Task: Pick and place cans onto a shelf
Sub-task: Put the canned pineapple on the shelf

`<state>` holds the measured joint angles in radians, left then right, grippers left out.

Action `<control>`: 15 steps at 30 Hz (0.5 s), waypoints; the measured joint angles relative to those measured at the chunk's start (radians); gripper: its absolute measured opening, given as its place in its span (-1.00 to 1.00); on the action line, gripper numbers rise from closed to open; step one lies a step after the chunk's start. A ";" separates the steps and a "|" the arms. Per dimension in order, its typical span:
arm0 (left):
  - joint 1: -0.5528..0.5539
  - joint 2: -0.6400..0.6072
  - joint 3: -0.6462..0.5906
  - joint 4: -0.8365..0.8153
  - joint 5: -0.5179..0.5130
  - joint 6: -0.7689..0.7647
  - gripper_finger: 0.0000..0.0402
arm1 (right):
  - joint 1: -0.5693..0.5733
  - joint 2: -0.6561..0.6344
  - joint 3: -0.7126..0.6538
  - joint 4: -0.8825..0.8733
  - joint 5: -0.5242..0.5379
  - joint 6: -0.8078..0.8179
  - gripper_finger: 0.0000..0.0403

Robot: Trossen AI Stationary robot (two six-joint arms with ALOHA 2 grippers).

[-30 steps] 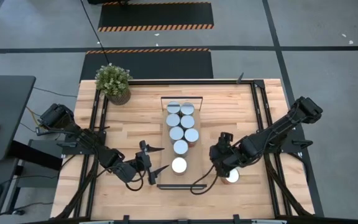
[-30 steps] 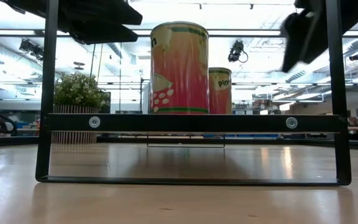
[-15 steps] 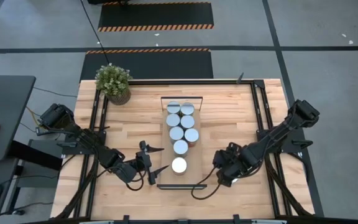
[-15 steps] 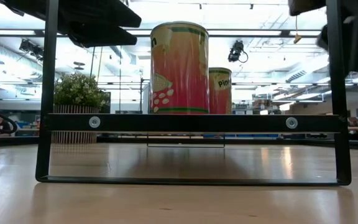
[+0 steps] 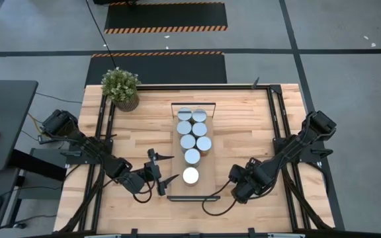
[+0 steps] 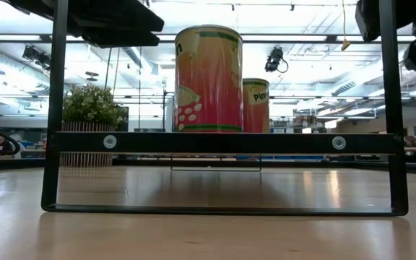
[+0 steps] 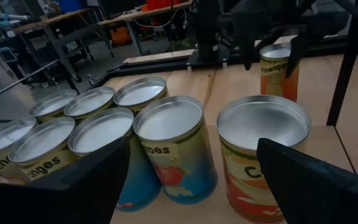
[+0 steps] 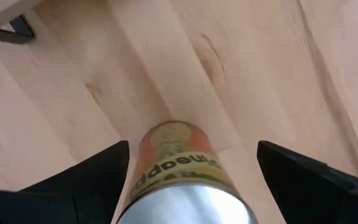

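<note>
Pineapple can (image 8: 182, 177) between the spread fingers of the right gripper (image 5: 241, 185), beside the shelf (image 5: 176, 153).

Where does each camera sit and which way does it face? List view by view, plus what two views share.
High: overhead, straight down on the table; both arms, left gripper, right gripper show.
Low: table height, level through the shelf frame; dark arm parts overhead.
Left wrist: faces the cans past its open fingers.
Right wrist: looks down on a pineapple can between its open fingers.
Shared: both wrist views show that can.
</note>
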<state>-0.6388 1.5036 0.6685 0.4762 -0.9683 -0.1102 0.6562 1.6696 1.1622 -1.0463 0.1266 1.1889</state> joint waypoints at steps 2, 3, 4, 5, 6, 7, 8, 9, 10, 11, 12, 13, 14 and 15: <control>0.000 0.000 0.000 -0.003 0.000 0.004 0.78 | 0.007 -0.002 0.000 -0.006 -0.030 0.029 0.79; 0.000 0.000 0.000 -0.004 0.000 0.013 0.78 | 0.013 -0.002 0.000 -0.013 -0.047 0.037 0.79; 0.000 0.000 0.000 -0.002 -0.001 0.020 0.78 | 0.019 -0.002 0.000 -0.017 -0.056 0.044 0.79; 0.000 0.000 0.000 -0.002 -0.001 0.024 0.78 | 0.025 -0.002 0.000 -0.019 -0.065 0.050 0.79; 0.000 0.000 0.000 -0.004 0.000 0.026 0.78 | 0.032 -0.002 0.000 -0.023 -0.067 0.056 0.79; 0.001 0.000 0.000 -0.004 0.000 0.027 0.78 | 0.039 -0.002 0.000 -0.023 -0.067 0.064 0.79; 0.001 0.000 0.000 -0.003 0.000 0.029 0.78 | 0.047 -0.002 0.000 -0.023 -0.067 0.069 0.79; 0.002 0.000 0.000 -0.003 -0.001 0.030 0.78 | 0.053 -0.002 0.000 -0.022 -0.070 0.070 0.79; 0.003 0.000 0.000 -0.003 -0.001 0.041 0.78 | 0.058 -0.002 0.000 -0.023 -0.076 0.070 0.79; 0.003 0.000 0.000 -0.003 -0.001 0.057 0.78 | 0.061 -0.002 0.000 -0.023 -0.080 0.071 0.79; 0.003 0.000 0.000 -0.002 -0.001 0.072 0.78 | 0.065 -0.001 0.000 -0.023 -0.086 0.076 0.78; 0.003 0.000 0.000 -0.002 -0.001 0.081 0.78 | 0.068 -0.001 0.000 -0.025 -0.090 0.084 0.77; 0.003 0.000 0.000 -0.003 -0.001 0.091 0.78 | 0.070 -0.001 0.000 -0.027 -0.094 0.091 0.74; 0.003 0.000 0.000 -0.003 -0.001 0.096 0.78 | 0.072 -0.001 0.000 -0.029 -0.097 0.095 0.70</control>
<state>-0.6357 1.5032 0.6689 0.4736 -0.9691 -0.0144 0.7282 1.6684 1.1619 -1.0753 0.0297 1.2837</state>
